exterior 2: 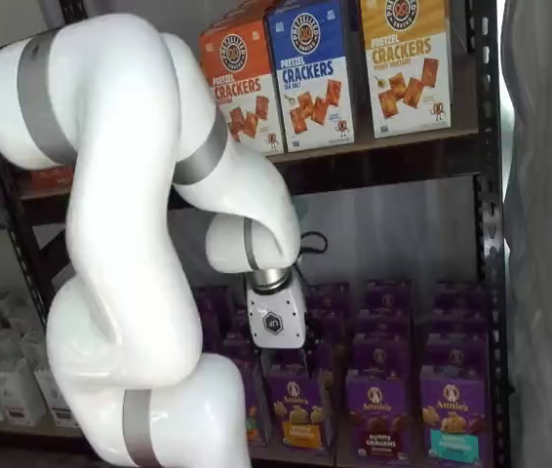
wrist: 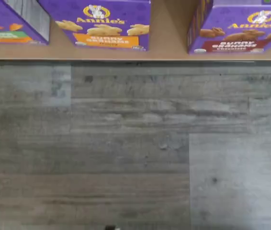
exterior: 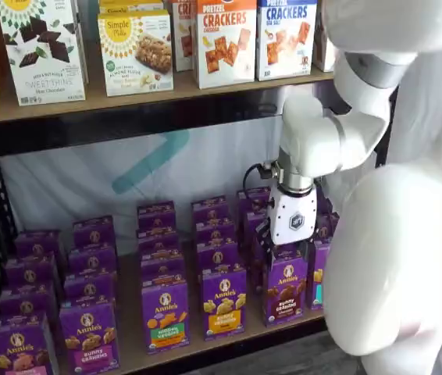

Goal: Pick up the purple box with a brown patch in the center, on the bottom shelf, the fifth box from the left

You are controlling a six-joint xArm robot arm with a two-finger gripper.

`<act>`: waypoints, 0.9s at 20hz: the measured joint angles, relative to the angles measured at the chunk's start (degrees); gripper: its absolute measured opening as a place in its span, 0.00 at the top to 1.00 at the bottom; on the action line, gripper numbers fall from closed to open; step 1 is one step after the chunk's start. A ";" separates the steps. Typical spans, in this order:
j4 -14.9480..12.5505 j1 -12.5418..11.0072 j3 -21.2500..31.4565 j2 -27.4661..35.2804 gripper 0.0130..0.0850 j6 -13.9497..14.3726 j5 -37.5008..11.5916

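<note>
The purple box (exterior: 286, 287) with brown bunny crackers and a dark brown band stands at the front of its column on the bottom shelf (exterior: 130, 344). It also shows in a shelf view (exterior 2: 378, 410) and in the wrist view (wrist: 243, 29). My gripper (exterior: 287, 248) hangs in front of the purple boxes, its white body pointing down. Only dark bits of the fingers show beside the body, but they are open. In a shelf view the gripper (exterior 2: 281, 349) is low in front of the purple columns. It holds nothing that I can see.
A purple carton with a yellow-orange band (exterior: 223, 303) stands to the box's left, and one with a teal band (exterior 2: 452, 417) to its right. More purple cartons fill the rows behind. Cracker boxes (exterior: 226, 41) stand on the higher board. Grey plank floor (wrist: 126, 143) lies below the shelf edge.
</note>
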 joint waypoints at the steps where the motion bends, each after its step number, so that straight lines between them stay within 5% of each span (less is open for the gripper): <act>1: 0.00 -0.07 -0.66 1.93 0.00 -0.10 -1.28; 9: -1.10 -1.64 -6.97 15.70 0.00 -0.75 -9.28; 18: 3.02 -4.18 -14.81 27.13 0.00 -7.27 -13.57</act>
